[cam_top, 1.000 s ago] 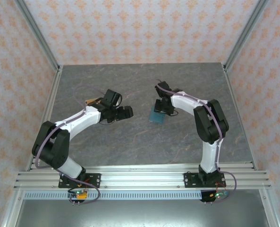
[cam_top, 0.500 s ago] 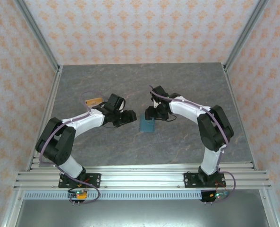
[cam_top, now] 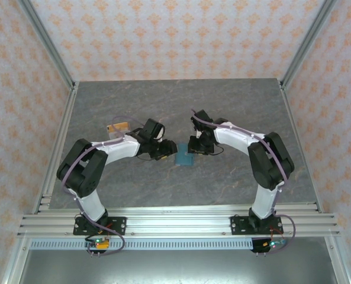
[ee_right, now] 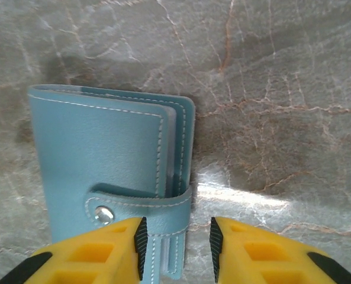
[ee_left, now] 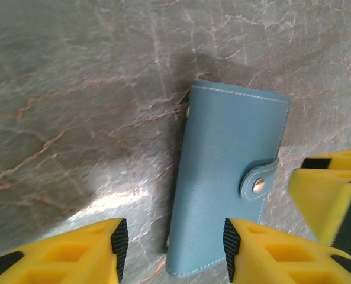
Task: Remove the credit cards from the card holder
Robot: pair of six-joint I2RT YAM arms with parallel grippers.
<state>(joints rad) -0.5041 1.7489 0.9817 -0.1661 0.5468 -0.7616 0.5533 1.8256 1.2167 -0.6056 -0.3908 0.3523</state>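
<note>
Card holder (cam_top: 184,156) lies closed on the marble table (cam_top: 134,100), its snap tab (ee_left: 259,180) fastened, right under both grippers. Left gripper (ee_left: 175,245) hangs unclenched, the holder's short end below its right finger. Right gripper (ee_right: 178,239) is also released, with the strap in its gap. To do this well, I judge, 1 gripper should pin the cover flat while the other nips the tab's free end and peels it off the snap without dragging the holder.
</note>
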